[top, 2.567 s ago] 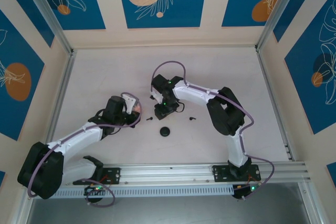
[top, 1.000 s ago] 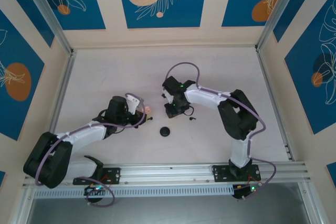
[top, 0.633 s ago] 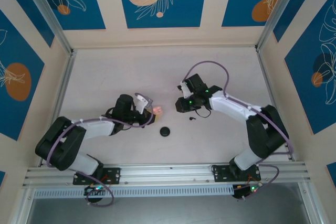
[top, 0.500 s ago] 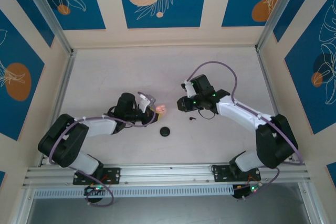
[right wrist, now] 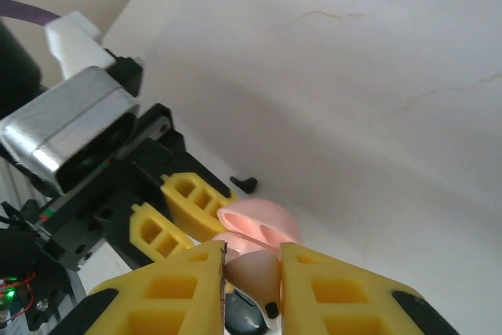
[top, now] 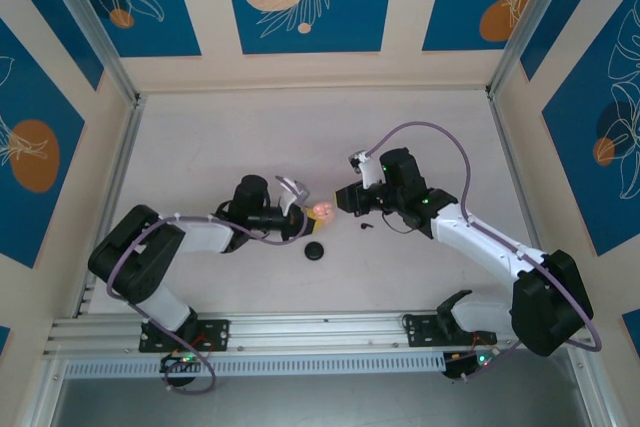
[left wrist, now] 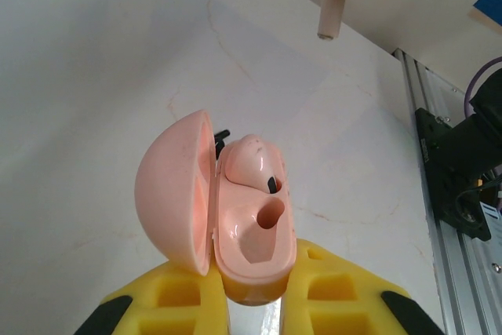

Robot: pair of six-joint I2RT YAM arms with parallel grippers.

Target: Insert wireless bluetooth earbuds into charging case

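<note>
Clamping open pale pink round plastic charging case [left wrist: 235,209] in left gripper [left wrist: 255,292], pinching pale pink stemmed earbud [left wrist: 331,9] in right gripper [right wrist: 252,260] near case (one bud [left wrist: 249,158] seated); next likely stem-first into empty socket [left wrist: 269,215].

Bright, even light comes from overhead, washing the pale table [top: 200,147] and leaving only short, soft shadows under the arms [top: 200,237]. Up close the open pink case [left wrist: 243,217] is sharp, with small glossy highlights; the yellow fingers [left wrist: 345,304] gripping it blur at the edge. A broad grey shadow crosses the right wrist view.
</note>
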